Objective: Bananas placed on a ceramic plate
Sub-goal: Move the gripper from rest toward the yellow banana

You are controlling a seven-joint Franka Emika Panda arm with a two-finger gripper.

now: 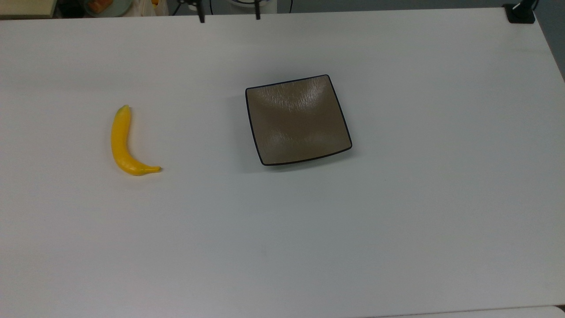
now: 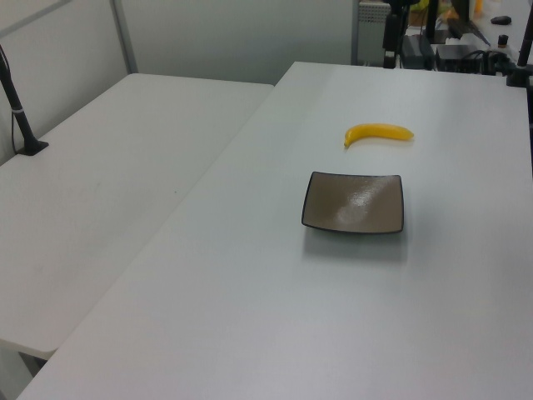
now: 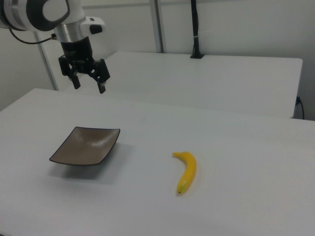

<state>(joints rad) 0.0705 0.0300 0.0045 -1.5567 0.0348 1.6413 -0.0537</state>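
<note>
With its fingers spread apart, the gripper is hanging high above the table, while the banana is lying well apart from the plate, risking rolling aside under an off-centre pinch.

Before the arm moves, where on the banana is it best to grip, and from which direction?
Probably the thick middle of the banana, from straight above, fingers closing across its width. It lies flat on the table, apart from the plate; the stem end is thin and pointed. The gripper hangs open.
</note>
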